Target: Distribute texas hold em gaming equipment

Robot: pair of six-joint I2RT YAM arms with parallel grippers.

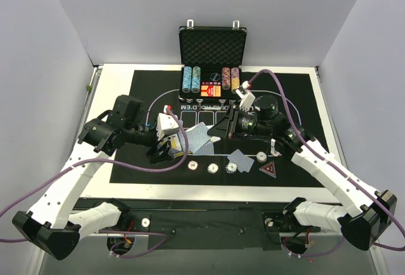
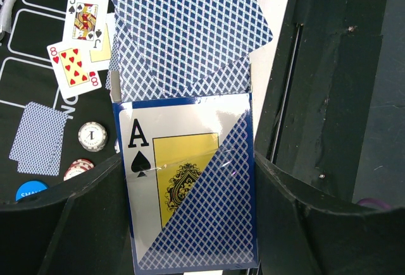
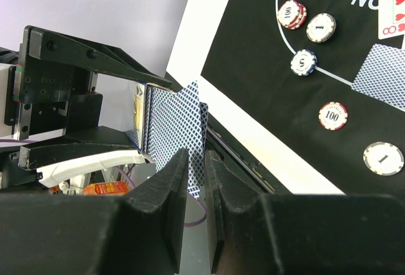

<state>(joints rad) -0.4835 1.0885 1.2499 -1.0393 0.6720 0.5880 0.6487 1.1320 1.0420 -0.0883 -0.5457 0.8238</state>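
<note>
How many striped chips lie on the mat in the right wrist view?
5: red 100 chip at top, 1 chip beside it, blue 5 chip below, second 100 chip lower, second 1 chip at right edge. The first may be a stack.

Deck (image 2: 190, 193) glossy plastic; mat (image 1: 145, 82) matt black.

Ace-fronted deck (image 2: 190, 205) fans blue-backed cards (image 2: 183, 28); striped chips (image 1: 212, 167) in a row, triangular marker (image 1: 270, 169) rightmost.
</note>
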